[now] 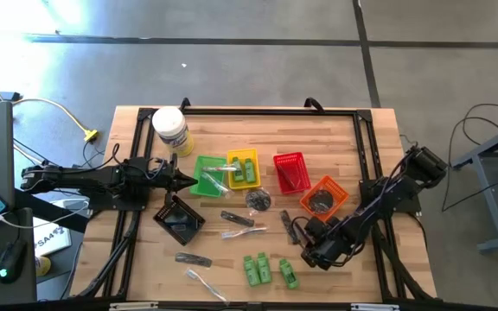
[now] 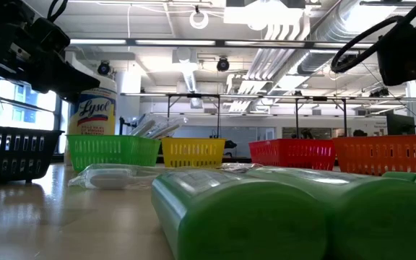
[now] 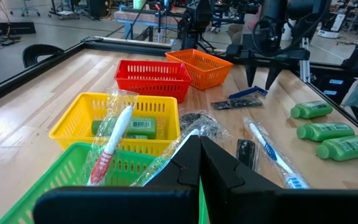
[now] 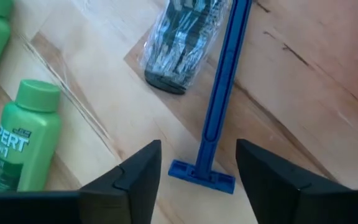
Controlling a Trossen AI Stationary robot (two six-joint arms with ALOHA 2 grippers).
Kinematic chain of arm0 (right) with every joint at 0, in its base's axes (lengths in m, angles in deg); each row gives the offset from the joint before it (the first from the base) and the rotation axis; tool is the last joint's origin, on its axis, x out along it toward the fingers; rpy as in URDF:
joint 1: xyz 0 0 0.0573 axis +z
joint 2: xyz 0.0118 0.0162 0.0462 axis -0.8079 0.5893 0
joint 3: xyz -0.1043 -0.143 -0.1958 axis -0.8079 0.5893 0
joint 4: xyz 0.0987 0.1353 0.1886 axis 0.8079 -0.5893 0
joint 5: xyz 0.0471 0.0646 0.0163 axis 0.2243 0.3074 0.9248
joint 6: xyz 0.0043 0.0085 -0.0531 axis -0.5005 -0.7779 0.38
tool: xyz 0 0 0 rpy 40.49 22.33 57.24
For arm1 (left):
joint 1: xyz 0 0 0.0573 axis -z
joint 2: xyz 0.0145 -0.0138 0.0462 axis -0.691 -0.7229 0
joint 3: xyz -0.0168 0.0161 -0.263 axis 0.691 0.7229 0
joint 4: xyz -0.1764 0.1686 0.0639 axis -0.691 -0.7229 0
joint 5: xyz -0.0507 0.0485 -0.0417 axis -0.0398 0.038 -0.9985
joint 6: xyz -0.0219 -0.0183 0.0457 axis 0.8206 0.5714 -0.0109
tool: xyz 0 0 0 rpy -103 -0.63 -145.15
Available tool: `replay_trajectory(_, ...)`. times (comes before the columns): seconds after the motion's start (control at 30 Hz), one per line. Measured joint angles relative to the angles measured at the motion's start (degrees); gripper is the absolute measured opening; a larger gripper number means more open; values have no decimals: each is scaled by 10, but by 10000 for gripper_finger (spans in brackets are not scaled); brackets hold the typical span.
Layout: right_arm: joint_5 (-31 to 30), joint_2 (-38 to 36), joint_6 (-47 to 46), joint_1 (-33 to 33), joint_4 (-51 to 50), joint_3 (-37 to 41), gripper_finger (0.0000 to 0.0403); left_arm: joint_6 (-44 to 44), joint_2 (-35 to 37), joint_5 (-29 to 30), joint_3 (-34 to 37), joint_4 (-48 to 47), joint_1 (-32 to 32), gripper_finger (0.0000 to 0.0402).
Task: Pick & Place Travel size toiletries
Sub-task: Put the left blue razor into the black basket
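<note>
Small toiletries lie across the table. Three green bottles (image 1: pixel 266 269) sit near the near edge, and wrapped sticks and dark pieces (image 1: pixel 236 218) lie mid-table. My right gripper (image 4: pixel 199 149) is open. Its fingers stand on either side of the blue razor's head (image 4: pixel 202 175) without touching it. The razor (image 1: pixel 288 226) lies flat beside a wrapped black comb (image 4: pixel 178 43) and a green bottle (image 4: pixel 22 137). My left gripper (image 3: pixel 199 146) is shut over the green basket (image 1: pixel 207 175). A clear-wrapped toothbrush (image 3: pixel 112 142) leans across that basket's rim. My left gripper's shut fingertips stand close to a clear wrapper (image 3: pixel 166 158) in the green basket. I cannot tell whether they touch it.
The yellow basket (image 1: pixel 243 168) holds two green bottles (image 3: pixel 135 127). Red (image 1: pixel 290 171), orange (image 1: pixel 323 197) and black (image 1: pixel 178 220) baskets stand mid-table. A white jar with a yellow label (image 1: pixel 169 130) stands at the far left. A black frame (image 1: pixel 266 111) runs round the table.
</note>
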Motion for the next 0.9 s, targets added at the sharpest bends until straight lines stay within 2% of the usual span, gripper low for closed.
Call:
replay_trajectory(0.13, -5, 1, 3, -4, 0, 0, 198, 0, 0, 0, 0, 0, 0, 0)
replay_trajectory(0.37, 20, 56, 2, -9, -2, -4, 164, 0, 0, 0, 0, 0, 0, 0)
replay_trajectory(0.57, 5, 48, 1, -8, -4, 0, 110, 0, 0, 0, 0, 0, 0, 0)
replay_trajectory(0.73, 0, 28, 19, -5, -13, 2, 31, 0, 0, 0, 0, 0, 0, 0)
replay_trajectory(0.9, -11, -7, 42, -4, -3, 2, 25, 0, 0, 0, 0, 0, 0, 0)
